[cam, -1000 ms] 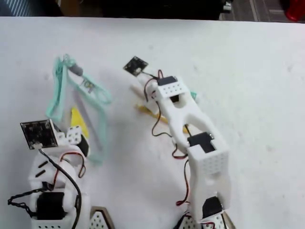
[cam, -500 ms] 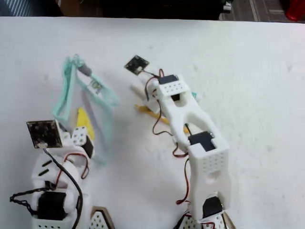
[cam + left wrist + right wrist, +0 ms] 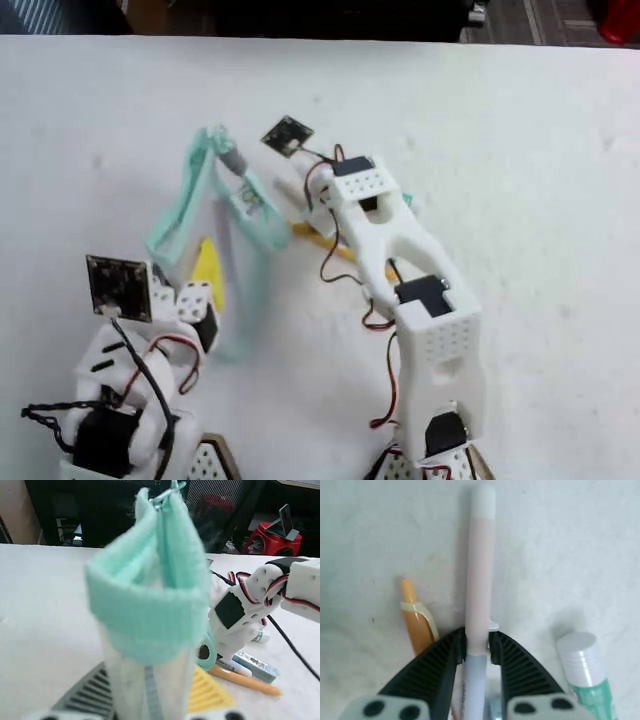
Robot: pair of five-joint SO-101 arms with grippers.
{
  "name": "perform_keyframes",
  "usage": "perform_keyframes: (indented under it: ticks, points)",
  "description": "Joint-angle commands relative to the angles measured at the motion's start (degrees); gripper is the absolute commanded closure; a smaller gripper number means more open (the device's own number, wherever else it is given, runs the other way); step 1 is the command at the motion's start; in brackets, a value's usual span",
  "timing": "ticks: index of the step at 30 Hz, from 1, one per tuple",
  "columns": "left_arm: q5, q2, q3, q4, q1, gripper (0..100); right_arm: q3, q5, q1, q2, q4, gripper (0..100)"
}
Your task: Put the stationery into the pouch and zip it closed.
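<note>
The pale pen [image 3: 480,570], pinched by the right gripper [image 3: 477,642]'s closed fingers, could be snagged on the floppy pouch [image 3: 150,595], itself clamped by the left gripper [image 3: 147,700].

Left claw [image 3: 147,690] clamped, arm folded back; right claw [image 3: 477,642] clamped, arm outstretched.

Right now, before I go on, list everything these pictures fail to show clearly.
- Inside of the pouch: in the left wrist view, its own blurred teal band blocks any look at the contents.
- Stationery layout: in the high view, the right arm covers most of it.
- Rear end of the pen: in the right wrist view, cut off by the picture's bottom edge.
- Base of the green-labelled tube: in the right wrist view, cut off by the picture's edge.
</note>
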Motion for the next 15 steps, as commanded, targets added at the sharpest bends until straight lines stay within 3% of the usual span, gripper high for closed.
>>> perform_keyframes:
  ticks: [1, 10, 15]
  points:
    - [-2.9, -0.6, -3.9, 0.6, 1.0, 98, -0.8, -0.1, 0.8, 0.0, 1.5, 98.1]
    - [-3.7, -0.6, 1.5, -2.6, 6.7, 98, -0.8, -0.1, 0.8, 0.0, 1.5, 98.1]
    - [-8.0, -0.6, 2.5, -3.1, 6.8, 98, -0.8, -0.1, 0.8, 0.0, 1.5, 98.2]
